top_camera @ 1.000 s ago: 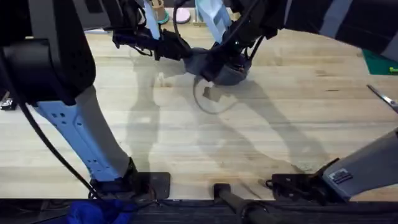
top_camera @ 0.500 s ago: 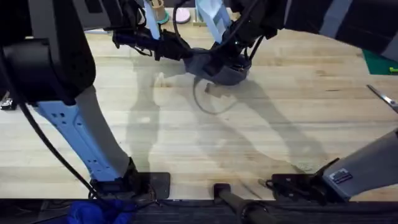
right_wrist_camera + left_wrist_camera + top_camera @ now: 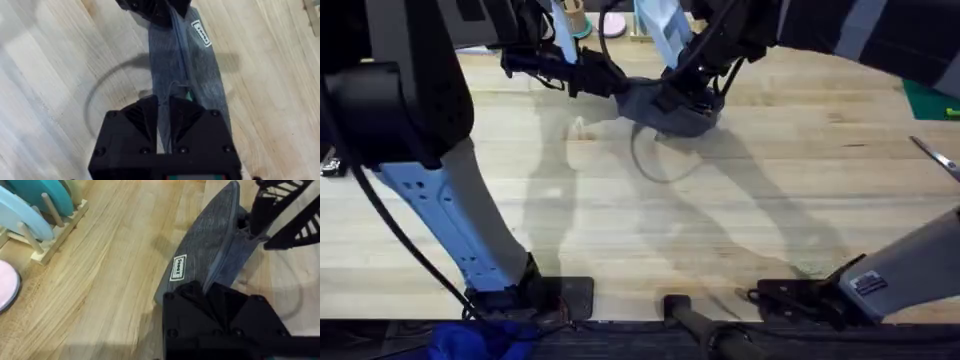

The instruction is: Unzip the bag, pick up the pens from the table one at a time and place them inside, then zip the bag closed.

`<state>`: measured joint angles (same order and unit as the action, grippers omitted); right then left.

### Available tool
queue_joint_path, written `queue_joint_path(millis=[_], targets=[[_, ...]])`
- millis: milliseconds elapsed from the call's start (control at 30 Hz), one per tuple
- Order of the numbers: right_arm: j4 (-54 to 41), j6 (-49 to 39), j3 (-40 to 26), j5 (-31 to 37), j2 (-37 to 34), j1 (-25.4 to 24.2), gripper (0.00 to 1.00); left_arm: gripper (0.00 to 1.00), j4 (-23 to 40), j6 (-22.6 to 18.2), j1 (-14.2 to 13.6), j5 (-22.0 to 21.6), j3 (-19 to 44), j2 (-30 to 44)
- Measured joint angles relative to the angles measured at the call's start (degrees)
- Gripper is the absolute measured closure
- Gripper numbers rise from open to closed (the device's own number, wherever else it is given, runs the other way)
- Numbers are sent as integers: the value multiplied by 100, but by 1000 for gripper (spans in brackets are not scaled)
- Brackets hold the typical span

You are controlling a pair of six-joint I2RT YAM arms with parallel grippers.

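Lying between both pincers, the bag is pinched at one end.

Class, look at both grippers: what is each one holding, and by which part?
Left gripper clamps one end of the bag. Right gripper is closing at the zipper line near the other end, apparently on the pull.

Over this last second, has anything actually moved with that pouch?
Barely. The bag sits where it was. The left gripper still clamps one end and the right gripper is closing at the zipper. Both arms, the dish rack and scissors are unchanged.
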<state>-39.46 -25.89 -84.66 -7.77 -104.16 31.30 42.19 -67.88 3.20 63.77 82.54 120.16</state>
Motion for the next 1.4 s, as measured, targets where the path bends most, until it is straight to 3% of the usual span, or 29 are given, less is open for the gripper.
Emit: queue_joint_path(millis=[267,1400], targets=[[0,-7,0,0,2,1,969,960,0,2,0,0,0,0],[-299,-9,0,205,7,-1,972,960,31,2,0,0,0,0]])
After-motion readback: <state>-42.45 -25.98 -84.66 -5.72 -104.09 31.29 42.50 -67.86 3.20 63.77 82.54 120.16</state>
